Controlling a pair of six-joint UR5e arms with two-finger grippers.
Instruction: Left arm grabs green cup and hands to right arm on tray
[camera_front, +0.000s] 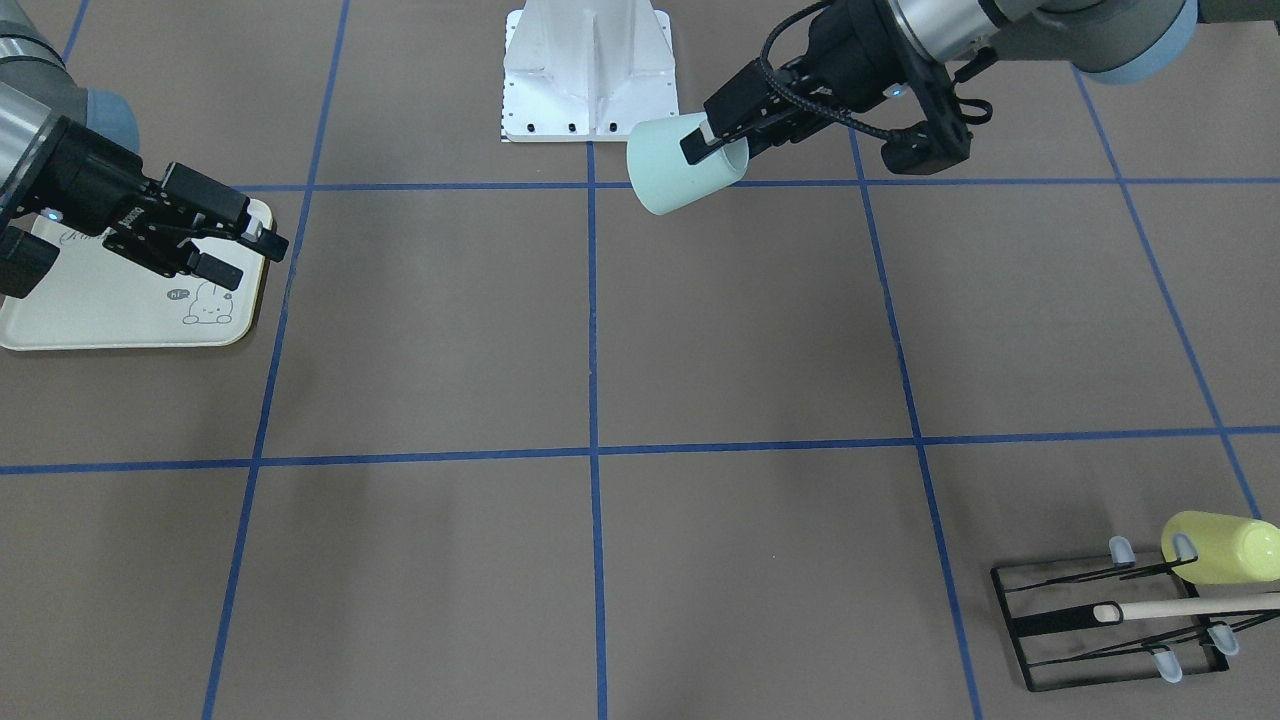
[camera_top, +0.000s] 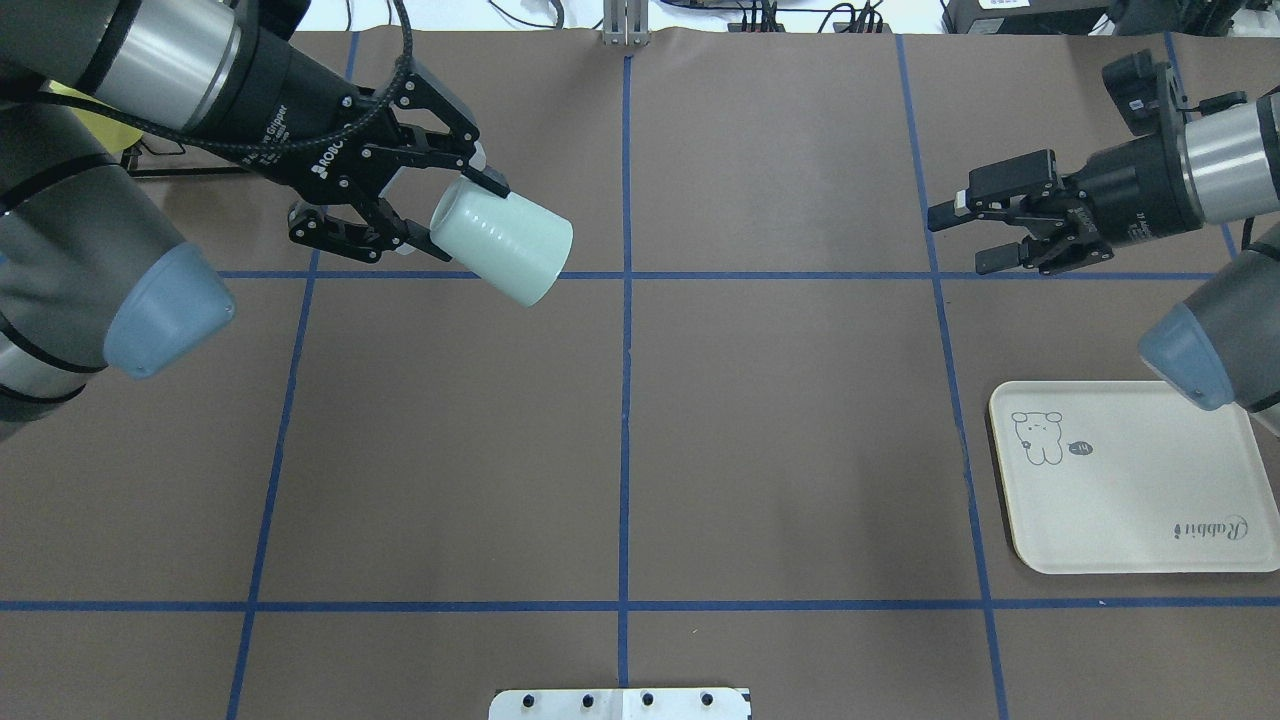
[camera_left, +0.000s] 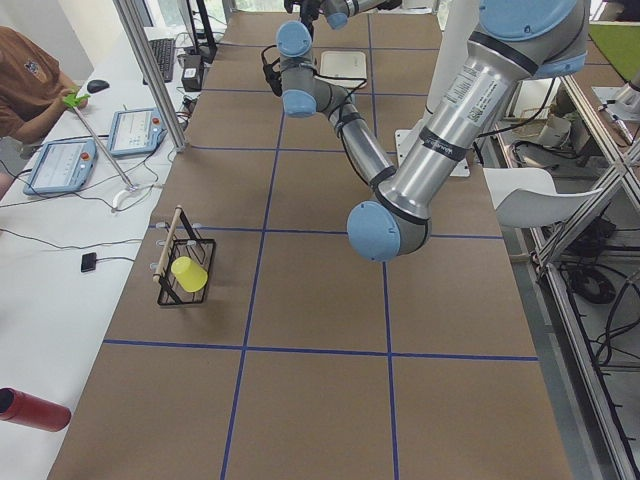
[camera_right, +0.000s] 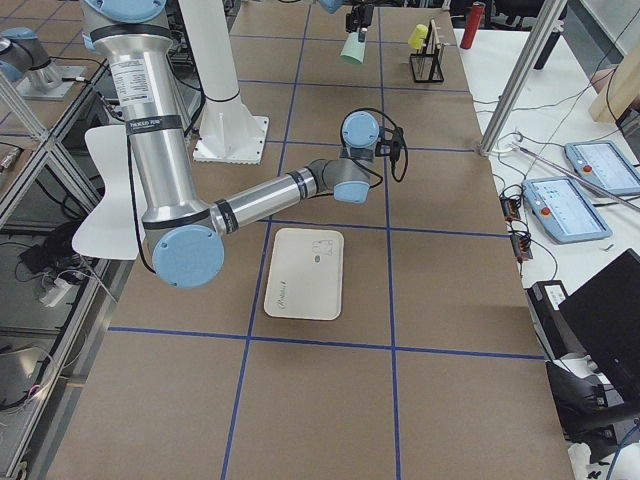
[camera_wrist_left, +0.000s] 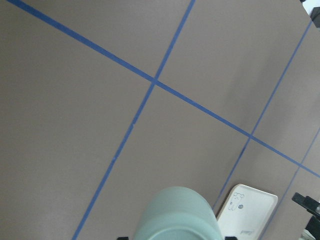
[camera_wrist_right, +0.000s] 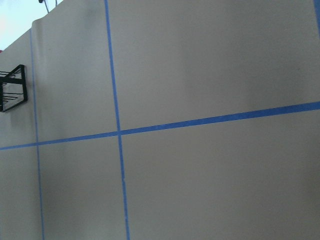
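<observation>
My left gripper (camera_top: 455, 215) is shut on the rim end of the pale green cup (camera_top: 505, 248) and holds it tilted in the air over the table, a little left of the middle. In the front-facing view the cup (camera_front: 675, 170) hangs near the white base, with the left gripper (camera_front: 720, 145) on its rim. The left wrist view shows the cup (camera_wrist_left: 175, 215) at the bottom edge. My right gripper (camera_top: 960, 240) is open and empty, in the air beyond the cream tray (camera_top: 1130, 500), pointing toward the middle. The tray is bare.
A black wire rack (camera_front: 1090, 630) at the far left corner holds a yellow cup (camera_front: 1225, 548) and a wooden stick. The white robot base plate (camera_front: 588, 70) sits at the near edge. Blue tape lines grid the brown table.
</observation>
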